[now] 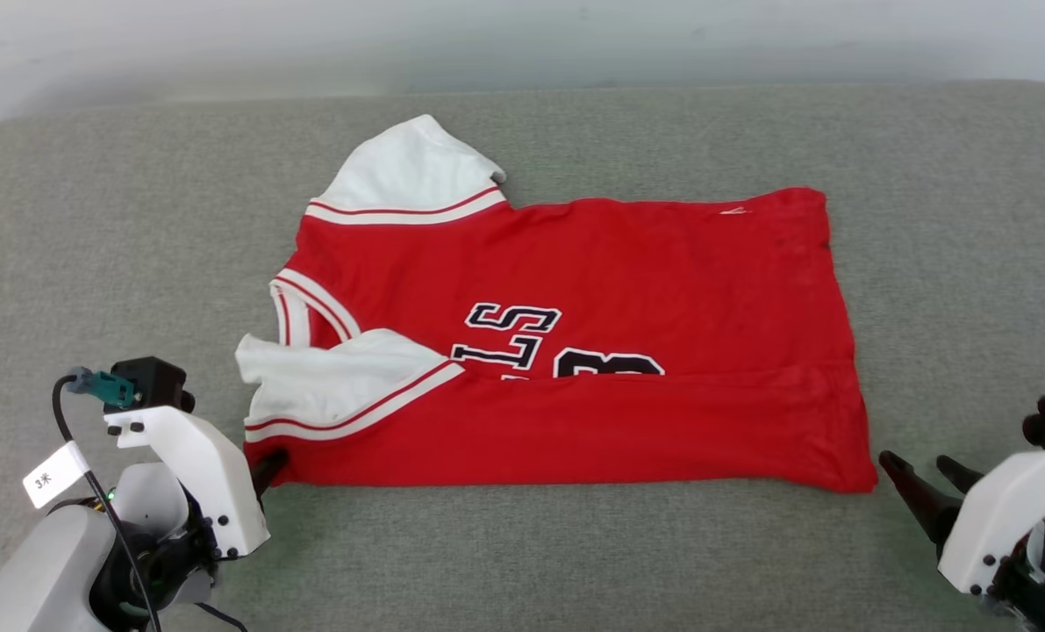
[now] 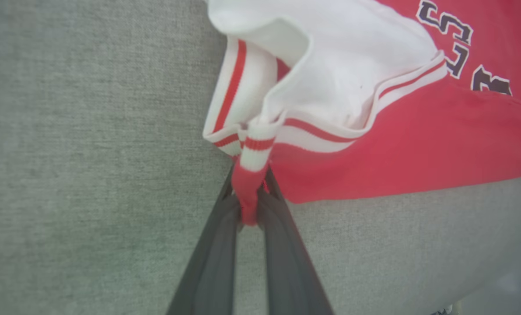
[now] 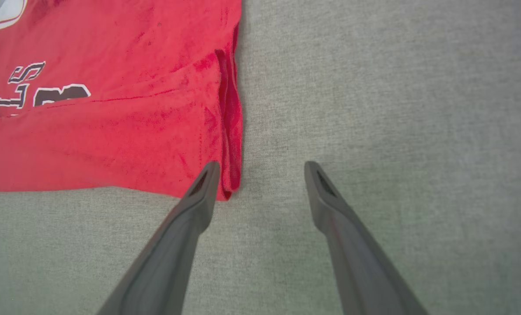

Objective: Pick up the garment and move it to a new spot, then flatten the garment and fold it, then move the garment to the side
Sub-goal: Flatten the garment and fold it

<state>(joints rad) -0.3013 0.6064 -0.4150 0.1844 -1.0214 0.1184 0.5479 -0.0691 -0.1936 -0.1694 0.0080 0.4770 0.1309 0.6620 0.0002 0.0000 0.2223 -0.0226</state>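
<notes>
The garment [image 1: 592,290], a red jersey with white striped-trim sleeves and black lettering, lies on the grey surface with its near long side folded over. My left gripper [image 1: 269,463] sits at its near left corner. In the left wrist view the left gripper [image 2: 248,183] is shut on a pinch of the garment [image 2: 400,144] where red fabric meets striped trim. My right gripper [image 1: 924,470] stands open just off the near right corner. In the right wrist view the right gripper [image 3: 262,168] spans bare surface, its left finger [image 3: 203,188] over the garment [image 3: 111,131] corner.
The grey fabric surface [image 1: 522,544] spreads wide on all sides of the garment. A pale wall [image 1: 522,35] runs along the far edge.
</notes>
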